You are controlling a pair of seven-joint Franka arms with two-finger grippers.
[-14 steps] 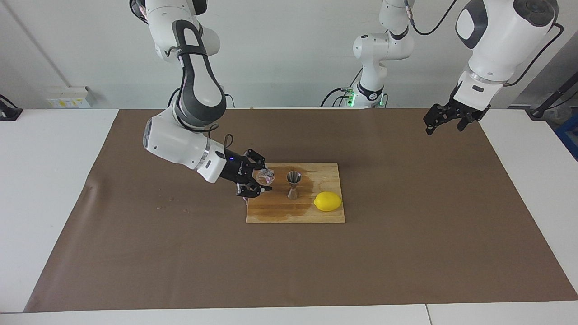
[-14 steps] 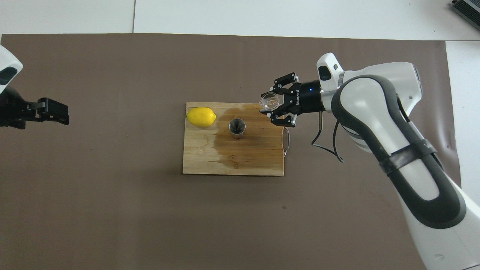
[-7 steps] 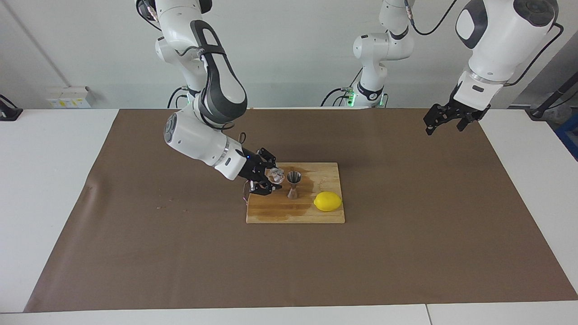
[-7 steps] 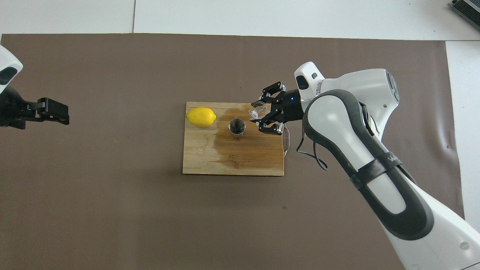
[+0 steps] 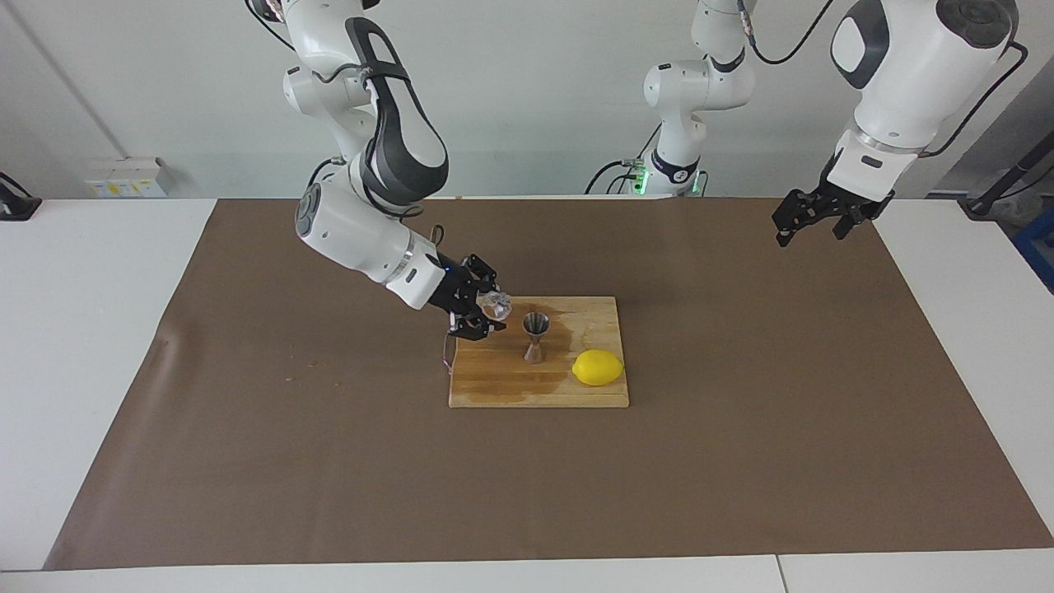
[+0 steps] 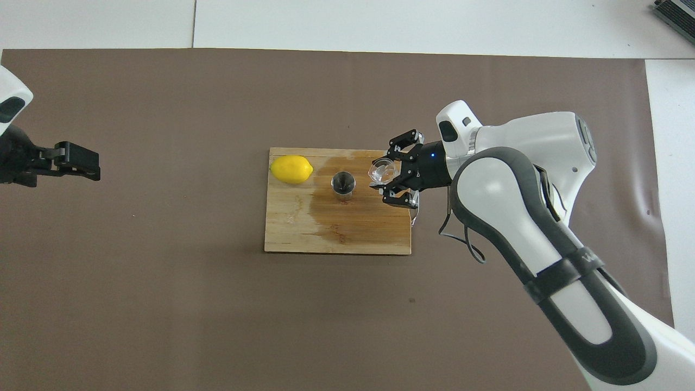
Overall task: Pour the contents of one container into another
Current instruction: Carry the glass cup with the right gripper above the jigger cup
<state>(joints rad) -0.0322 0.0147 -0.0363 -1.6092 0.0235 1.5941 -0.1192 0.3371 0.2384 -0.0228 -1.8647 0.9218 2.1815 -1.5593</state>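
Observation:
My right gripper (image 5: 487,313) is shut on the tiny clear faceted glass cup (image 5: 496,305) and holds it in the air over the wooden cutting board (image 5: 494,387), just beside the jigger on the right arm's side. The cup (image 6: 383,171) sits slightly higher than the jigger's rim and does not touch it. The small steel hourglass jigger (image 5: 535,336) stands upright on the board's middle, its open top showing in the overhead view (image 6: 343,183). My left gripper (image 5: 811,224) waits open and empty, high over the left arm's end of the table (image 6: 76,161).
A yellow lemon (image 5: 598,367) lies on the board beside the jigger, toward the left arm's end (image 6: 291,169). A dark wet patch (image 6: 347,217) covers part of the board (image 6: 336,241). A brown mat (image 5: 329,461) covers the table.
My right gripper has carried the glass cup from the board's edge to just beside the jigger. The left arm has not moved.

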